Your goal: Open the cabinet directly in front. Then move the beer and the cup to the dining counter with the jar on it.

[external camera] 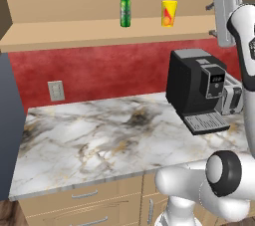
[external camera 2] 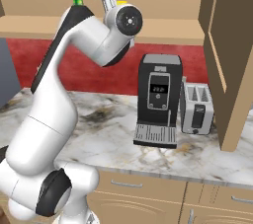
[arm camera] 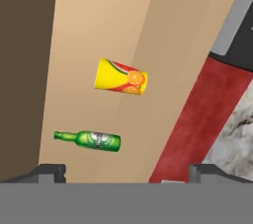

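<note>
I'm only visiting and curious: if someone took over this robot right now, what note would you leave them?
Gripper: open, holding nothing, raised toward the shelf.
Cabinet: doors already open.
Beer and cup: both upright on the cabinet shelf, apart, beer left of the cup in the left base view.
Below: coffee machine and toaster on the marble worktop.
Done: opening.
Left: grasp and carry both items to the dining counter.

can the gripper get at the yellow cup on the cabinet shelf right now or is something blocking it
Probably yes. The cabinet stands open, and the cup sits upright on the shelf, apart from the beer. The open gripper hangs at shelf height just right of it, with nothing between them.
</note>
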{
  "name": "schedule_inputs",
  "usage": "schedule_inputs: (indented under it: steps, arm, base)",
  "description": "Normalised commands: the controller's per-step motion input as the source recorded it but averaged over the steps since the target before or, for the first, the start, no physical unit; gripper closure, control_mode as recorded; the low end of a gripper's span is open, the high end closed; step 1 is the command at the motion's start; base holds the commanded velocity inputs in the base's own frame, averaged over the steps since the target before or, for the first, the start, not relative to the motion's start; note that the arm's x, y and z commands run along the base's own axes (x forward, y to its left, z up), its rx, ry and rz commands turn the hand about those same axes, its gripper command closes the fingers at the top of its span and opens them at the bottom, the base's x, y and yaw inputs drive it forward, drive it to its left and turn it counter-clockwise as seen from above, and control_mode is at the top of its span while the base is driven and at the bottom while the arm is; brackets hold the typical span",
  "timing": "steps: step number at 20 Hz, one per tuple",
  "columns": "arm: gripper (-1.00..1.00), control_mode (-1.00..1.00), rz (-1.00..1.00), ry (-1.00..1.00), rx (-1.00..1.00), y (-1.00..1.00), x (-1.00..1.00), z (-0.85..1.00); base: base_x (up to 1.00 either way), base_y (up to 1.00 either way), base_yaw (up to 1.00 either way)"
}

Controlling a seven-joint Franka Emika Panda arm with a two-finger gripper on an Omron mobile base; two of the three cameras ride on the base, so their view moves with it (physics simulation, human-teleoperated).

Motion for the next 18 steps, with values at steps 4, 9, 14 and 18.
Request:
schedule_inputs:
  steps: [4,9,14,18]
  arm:
    - [-1.00,-1.00,0.01,0.00,0.00,0.10,0.21,0.02]
    - [-1.00,-1.00,0.01,0.00,0.00,0.07,0.23,0.00]
    - [-1.00,-1.00,0.02,0.00,0.00,0.03,0.26,0.00]
    - [-1.00,-1.00,0.02,0.00,0.00,0.00,0.26,0.00]
  base:
    - [0.00,0.00,0.00]
    - [0.00,0.00,0.00]
    - [0.00,0.00,0.00]
    - [0.00,0.00,0.00]
